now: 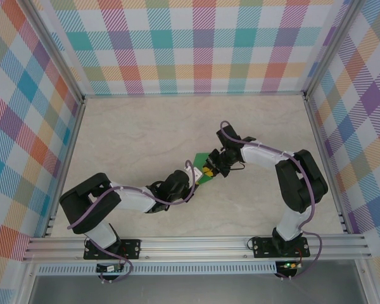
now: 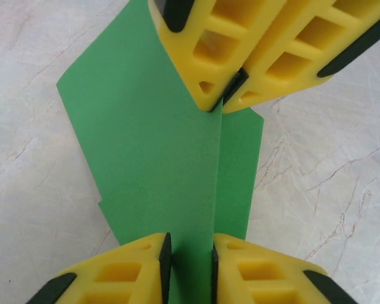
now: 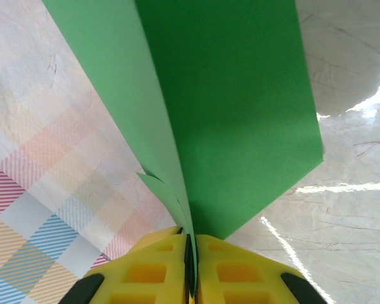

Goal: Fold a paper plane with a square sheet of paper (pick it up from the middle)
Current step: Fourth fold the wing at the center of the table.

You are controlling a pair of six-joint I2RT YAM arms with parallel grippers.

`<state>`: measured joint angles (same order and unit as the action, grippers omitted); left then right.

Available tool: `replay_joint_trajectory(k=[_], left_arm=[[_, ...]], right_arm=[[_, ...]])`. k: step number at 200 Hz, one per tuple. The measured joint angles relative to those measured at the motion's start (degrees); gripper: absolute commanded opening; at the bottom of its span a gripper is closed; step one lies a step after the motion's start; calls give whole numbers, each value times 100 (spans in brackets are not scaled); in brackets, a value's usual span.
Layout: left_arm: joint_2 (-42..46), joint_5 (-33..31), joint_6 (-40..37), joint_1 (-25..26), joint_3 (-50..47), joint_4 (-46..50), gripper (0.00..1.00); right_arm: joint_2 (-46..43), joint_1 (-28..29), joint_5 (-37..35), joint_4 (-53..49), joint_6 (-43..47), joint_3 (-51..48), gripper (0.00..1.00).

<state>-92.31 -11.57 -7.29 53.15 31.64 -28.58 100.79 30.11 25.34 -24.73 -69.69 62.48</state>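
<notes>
One folded green paper sheet (image 2: 152, 158), between both sets of jaws. Two robot arms (image 1: 133, 199). Two grippers: the left gripper (image 2: 190, 256) and the right gripper (image 2: 231, 88). Four yellow fingers (image 2: 126, 278), two per gripper. One marble-patterned table (image 2: 329, 177). Three checked walls (image 1: 202, 44).

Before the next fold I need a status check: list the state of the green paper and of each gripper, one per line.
green paper: folded along a centre crease, flaps spread to either side, gripped at one end.
right gripper: shut on the green paper's folded edge.
left gripper: jaws narrowly apart, straddling the crease at the other end, not visibly clamped.
</notes>
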Motion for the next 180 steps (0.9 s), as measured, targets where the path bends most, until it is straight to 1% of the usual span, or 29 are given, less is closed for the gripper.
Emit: replay_joint_trajectory(k=[46,59,73,84,102,119,159,171,180], left_arm=[[0,74,-4,0,0,-33,21],[0,111,-4,0,0,-33,25],[0,168,9,0,-2,-35,31],[0,210,42,0,-7,-57,33],[2,262,83,-4,-55,-131,33],[2,302,129,-4,-92,-179,30],[0,323,205,-4,-125,-240,16],[0,345,229,-4,-125,-275,13],[0,352,251,-4,-125,-306,10]], right_arm=[[68,-28,72,-2,0,0,11],[118,-28,94,-4,0,0,10],[168,-28,125,-4,-2,0,9],[192,-31,138,-20,-4,0,9],[203,-39,170,-28,-2,0,8],[216,-50,203,-33,-4,0,8],[232,-50,240,-44,-2,0,9],[232,-50,243,-44,-9,0,14],[232,-50,251,-44,-9,0,21]])
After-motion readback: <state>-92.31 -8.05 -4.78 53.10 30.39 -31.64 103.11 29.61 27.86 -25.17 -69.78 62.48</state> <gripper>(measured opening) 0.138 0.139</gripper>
